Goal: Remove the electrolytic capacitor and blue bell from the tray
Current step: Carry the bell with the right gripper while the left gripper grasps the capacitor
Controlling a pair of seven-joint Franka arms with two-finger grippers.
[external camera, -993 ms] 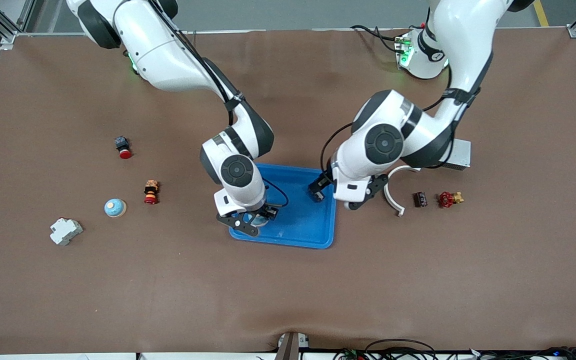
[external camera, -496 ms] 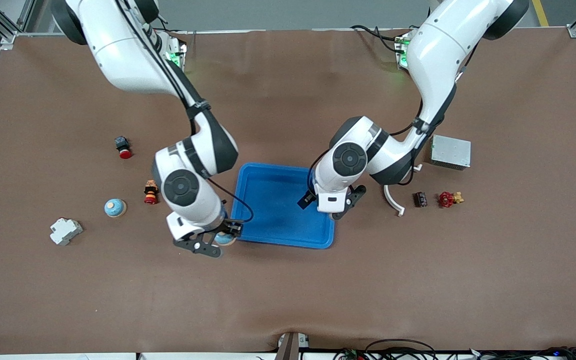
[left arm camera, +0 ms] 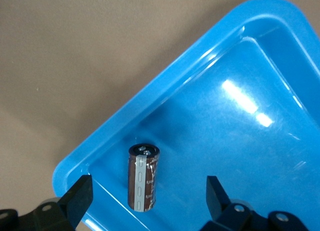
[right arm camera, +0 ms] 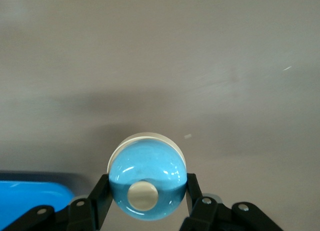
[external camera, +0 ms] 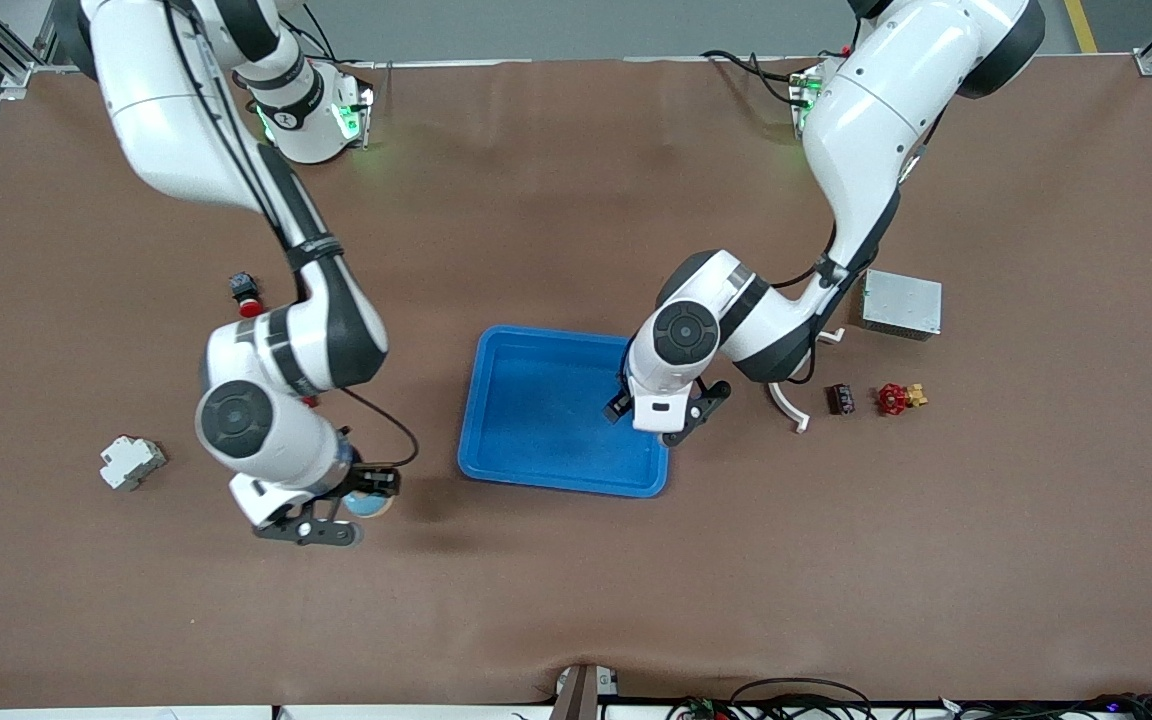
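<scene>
The bell [right arm camera: 147, 182] is clenched in the right gripper [external camera: 336, 512] over bare counter [external camera: 576, 600], clear of the tray [external camera: 496, 455]. The capacitor [left arm camera: 143, 177] lies in a tray corner between the left gripper's [left arm camera: 145, 201] released jaws — a close against the rim could roll it away.

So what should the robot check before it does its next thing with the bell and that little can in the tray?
1. Right gripper shut on the blue bell: ok.
2. Bell out of the tray, over bare table at the right arm's end: ok.
3. Bell set down on the table: not ok, the gripper holds it.
4. Left gripper open, a finger on each side of the electrolytic capacitor: ok.
5. Capacitor out of the tray: not ok, it lies in a corner by the rim.
6. Left gripper low enough to grab the capacitor: not ok, it is still too high.
</scene>
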